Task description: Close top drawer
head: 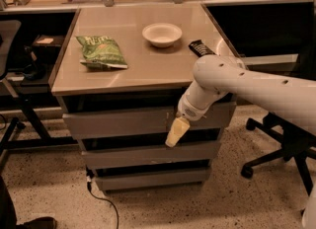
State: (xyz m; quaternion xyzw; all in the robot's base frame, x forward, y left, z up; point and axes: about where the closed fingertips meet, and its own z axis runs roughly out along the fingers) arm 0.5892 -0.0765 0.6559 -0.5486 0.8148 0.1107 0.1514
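Note:
The top drawer [118, 123] is a wide grey drawer under the desk top; its flat front panel sticks out slightly past the desk edge, with a dark gap above it. My gripper [176, 133] hangs from the white arm [247, 82] that comes in from the right. Its pale yellow tip lies against the right part of the drawer front, at the panel's lower edge.
The desk top [133, 65] holds a green chip bag [101, 52], a white bowl [162, 34] and a dark bar [200, 48]. Two slimmer grey drawer fronts [148, 155] sit below. An office chair [289, 149] stands at the right, a cable [101, 198] lies on the floor.

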